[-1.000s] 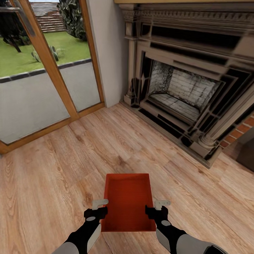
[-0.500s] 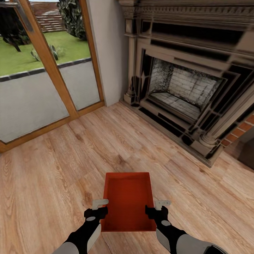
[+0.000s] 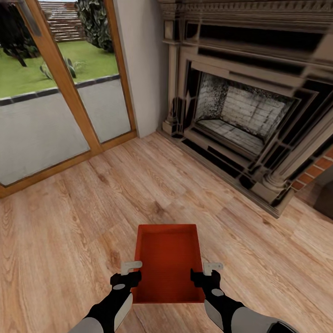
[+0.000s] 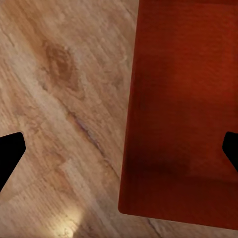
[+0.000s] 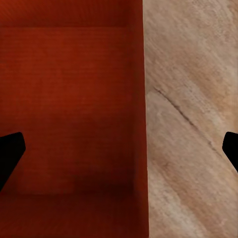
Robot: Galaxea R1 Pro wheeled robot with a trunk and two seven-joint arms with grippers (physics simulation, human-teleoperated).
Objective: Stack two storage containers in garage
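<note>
**Q:** Where is the storage container, and what holds it?

**A:** One orange-red storage container (image 3: 168, 263), open at the top with thin straight walls, sits straight ahead of the robot over the light wood-plank floor (image 3: 69, 240) of the living room. The left gripper (image 3: 131, 274) is at the container's left long wall and the right gripper (image 3: 206, 273) is at its right long wall, both near the end closest to the robot.

**Q:** Are the grippers clamped on it?

**A:** In each wrist view the two dark fingertips stand wide apart, one over the container and one over the floor, with the container's wall running between them. The left gripper's fingertips (image 4: 10, 151) and the right gripper's fingertips (image 5: 10, 151) straddle the wall without pressing on it, so both grippers read as open. The container rests on the floor.

**Q:** What surrounds the container?

**A:** Beyond its far end and to the right stands a fireplace (image 3: 240, 115) with a carved surround and pale brick inside. Beyond it to the left is a wood-framed glass door (image 3: 60, 92), with grass and paving outside
</note>
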